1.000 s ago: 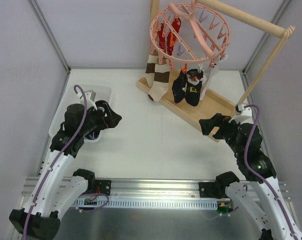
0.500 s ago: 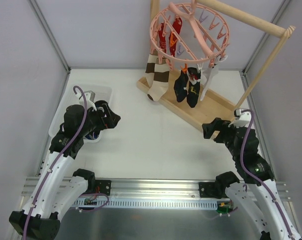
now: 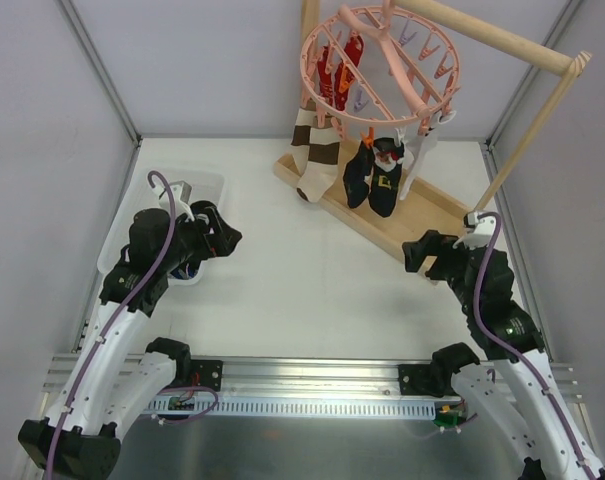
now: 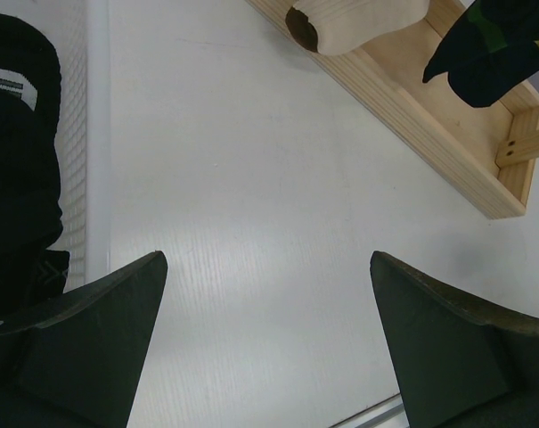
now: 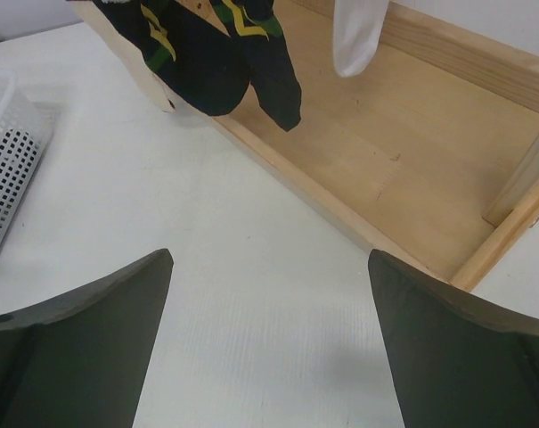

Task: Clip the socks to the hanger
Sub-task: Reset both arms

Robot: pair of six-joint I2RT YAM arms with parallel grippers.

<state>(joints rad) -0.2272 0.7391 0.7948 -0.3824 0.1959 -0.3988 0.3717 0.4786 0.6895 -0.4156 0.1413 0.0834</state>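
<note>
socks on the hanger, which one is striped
The brown-and-white sock at the left edge of the hanger; the red socks, dark socks and white sock have no bands.

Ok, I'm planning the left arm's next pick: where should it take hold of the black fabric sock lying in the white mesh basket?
Probably the bulging part of the black fabric sock beside its white label, with the open left claw coming down from above: the white mesh basket walls off any sideways approach.
</note>
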